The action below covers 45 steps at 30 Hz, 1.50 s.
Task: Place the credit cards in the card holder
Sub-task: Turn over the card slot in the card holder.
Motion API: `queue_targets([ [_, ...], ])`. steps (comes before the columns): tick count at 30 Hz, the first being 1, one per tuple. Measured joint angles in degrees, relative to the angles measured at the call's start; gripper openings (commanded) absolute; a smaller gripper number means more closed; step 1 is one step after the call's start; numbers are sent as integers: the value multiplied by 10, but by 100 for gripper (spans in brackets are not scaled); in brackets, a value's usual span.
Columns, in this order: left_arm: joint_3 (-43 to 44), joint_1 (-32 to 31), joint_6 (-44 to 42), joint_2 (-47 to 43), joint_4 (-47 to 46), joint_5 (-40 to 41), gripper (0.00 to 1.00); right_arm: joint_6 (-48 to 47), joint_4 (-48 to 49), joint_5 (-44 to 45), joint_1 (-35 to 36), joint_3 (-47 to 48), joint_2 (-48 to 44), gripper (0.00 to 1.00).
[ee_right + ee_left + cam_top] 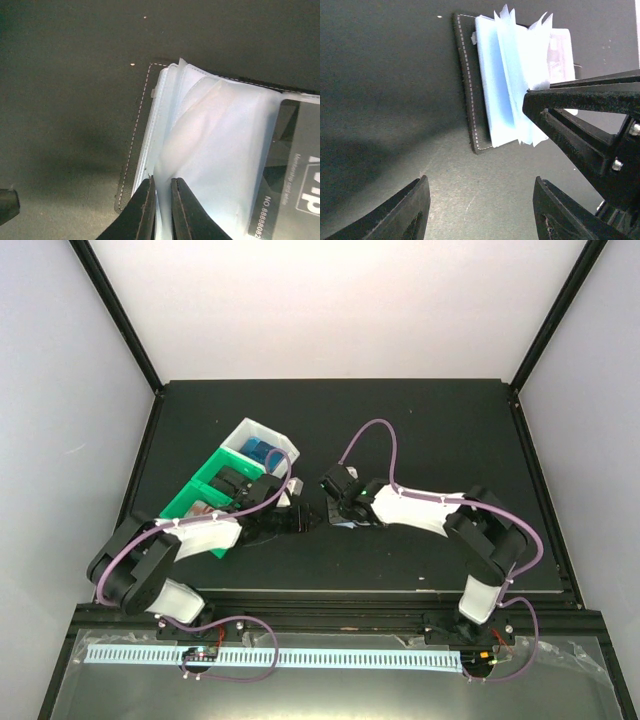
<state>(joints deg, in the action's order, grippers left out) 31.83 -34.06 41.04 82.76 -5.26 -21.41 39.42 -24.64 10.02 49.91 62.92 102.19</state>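
Plainly, on the desk [380,75] between your two arms, the card holder [490,85] lies open. It's light and floppy, with thin, slick pockets, so take one by its free edge. Your right gripper [161,182] is pinched onto one pocket leaf [210,150]. Your left gripper [480,200] hangs parted and empty, just left of the holder.

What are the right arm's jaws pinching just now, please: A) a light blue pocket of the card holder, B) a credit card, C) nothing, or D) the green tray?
A: the right wrist view shows the right gripper closed on a light blue pocket of the card holder.
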Motion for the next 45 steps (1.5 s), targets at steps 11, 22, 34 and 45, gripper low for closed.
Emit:
queue_targets([
  [11, 15, 0, 6, 37, -44, -51, 59, 19, 11, 34, 0, -43, -47, 12],
  [22, 65, 0, 35, 122, -105, -102, 58, 31, 15, 61, -1, -63, -55, 12],
  [34, 131, 0, 52, 209, -142, -145, 56, 32, 31, 63, -6, -88, -67, 13],
  [45, 173, 0, 52, 245, -136, -151, 57, 29, 71, 31, -20, -119, -82, 22],
])
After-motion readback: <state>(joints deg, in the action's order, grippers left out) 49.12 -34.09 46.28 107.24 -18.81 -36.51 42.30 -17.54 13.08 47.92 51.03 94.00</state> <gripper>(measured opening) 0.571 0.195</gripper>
